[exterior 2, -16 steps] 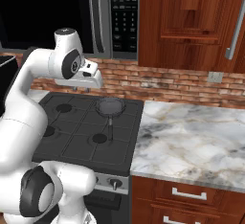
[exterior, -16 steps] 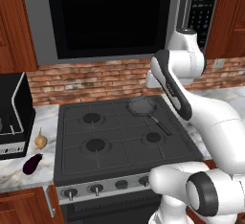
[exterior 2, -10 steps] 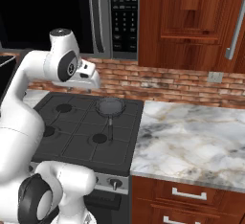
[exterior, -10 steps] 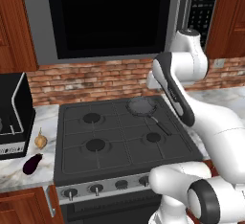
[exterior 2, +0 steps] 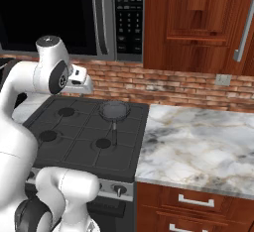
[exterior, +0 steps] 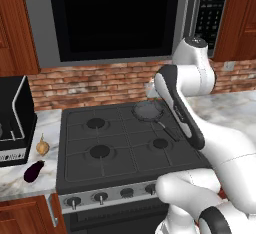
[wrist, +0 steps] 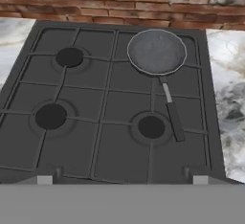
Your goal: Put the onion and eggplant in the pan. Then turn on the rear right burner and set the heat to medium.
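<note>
onion (exterior: 42, 146) and eggplant (exterior: 33, 171) lie on the tabletop (exterior: 20, 178) left of the stove, far left of the spread, empty pincer (exterior 2: 85, 83) raised above the stove, in front and to the left of the pan (wrist: 157, 51) on the rear right burner; eggplant's long axis runs diagonally, near-left to far-right.

The arm (exterior: 200, 128) is glossy white, built of smooth rounded tubular links. Dark grey to black bands mark the joints: one long dark strip runs along the link toward 5 o'clock in the left base view, and a round dark disc with a pale centre caps a joint in the right base view. A grey cap tops the uppermost joint. Its lowest segments are bulbous and white.
</note>
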Tool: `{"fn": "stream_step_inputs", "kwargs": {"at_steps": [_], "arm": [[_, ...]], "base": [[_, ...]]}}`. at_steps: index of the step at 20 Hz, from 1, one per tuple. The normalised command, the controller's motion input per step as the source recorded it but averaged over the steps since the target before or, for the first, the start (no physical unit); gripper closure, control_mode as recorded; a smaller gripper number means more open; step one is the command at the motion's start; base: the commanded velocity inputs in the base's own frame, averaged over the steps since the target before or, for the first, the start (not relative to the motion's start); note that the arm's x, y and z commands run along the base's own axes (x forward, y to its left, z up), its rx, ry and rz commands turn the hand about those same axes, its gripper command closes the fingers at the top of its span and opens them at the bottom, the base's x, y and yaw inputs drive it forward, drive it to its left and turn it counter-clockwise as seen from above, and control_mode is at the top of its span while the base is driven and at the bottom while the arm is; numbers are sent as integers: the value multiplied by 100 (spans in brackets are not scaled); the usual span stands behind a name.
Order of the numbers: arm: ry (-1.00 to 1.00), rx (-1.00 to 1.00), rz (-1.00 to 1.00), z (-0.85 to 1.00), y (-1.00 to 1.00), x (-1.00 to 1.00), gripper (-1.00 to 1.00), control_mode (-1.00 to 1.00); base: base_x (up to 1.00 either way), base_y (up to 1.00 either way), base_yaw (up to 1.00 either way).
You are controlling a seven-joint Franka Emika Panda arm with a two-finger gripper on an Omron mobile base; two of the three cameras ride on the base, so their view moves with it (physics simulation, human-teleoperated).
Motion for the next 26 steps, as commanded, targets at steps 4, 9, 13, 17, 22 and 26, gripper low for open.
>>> {"fn": "stream_step_inputs", "kwargs": {"at_steps": [4, 9, 13, 17, 22, 26], "arm": [[-4, 0, 24, 0, 62, 0, -100, -100], [0, 0, 23, 0, 70, 0, -100, -100], [0, 0, 20, 3, 67, 0, -100, -100], [0, 0, 21, 7, 63, 0, -100, -100], [0, 0, 13, 3, 35, 6, -100, -100], [0, 0, 0, -9, 0, 4, -100, -100]], "base": [[0, 0, 0], [0, 0, 0], [0, 0, 0], [0, 0, 0], [0, 0, 0], [0, 0, 0]]}}
